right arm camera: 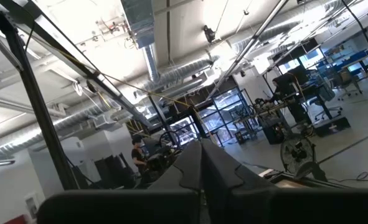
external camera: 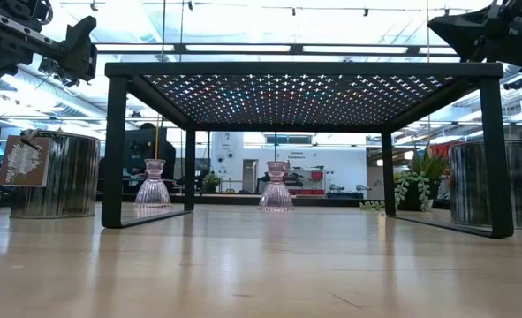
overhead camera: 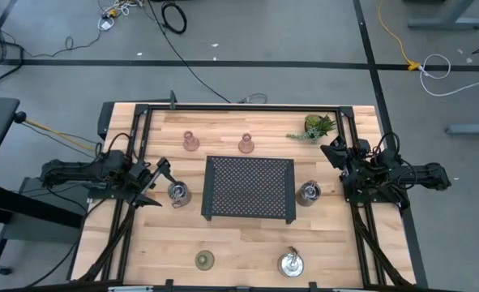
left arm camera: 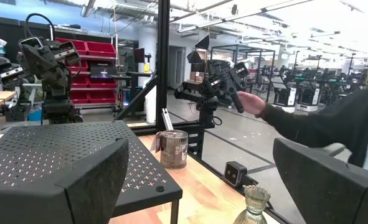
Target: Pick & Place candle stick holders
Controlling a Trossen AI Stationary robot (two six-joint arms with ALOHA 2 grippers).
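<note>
Three silver holders stand on their bases on the table: one left of the black tray [overhead camera: 177,193], one right of it [overhead camera: 309,192], one at the near edge [overhead camera: 292,264]. Two pink holders [overhead camera: 190,142] [overhead camera: 245,144] stand beyond the tray. The olive-green holder [overhead camera: 204,259] stands near the front. My left gripper [overhead camera: 163,172] is open and empty, raised just left of the left silver holder. In the left wrist view [left arm camera: 199,180] its fingers stand wide apart. My right gripper [overhead camera: 334,152] is shut and empty, raised at the table's right, beyond the right silver holder.
The black perforated tray [overhead camera: 249,188] stands on legs in the table's middle. A small leafy plant [overhead camera: 316,127] sits at the far right. A black frame [overhead camera: 223,107] runs round the table. A person's sleeve and hand [left arm camera: 308,118] show in the room beyond.
</note>
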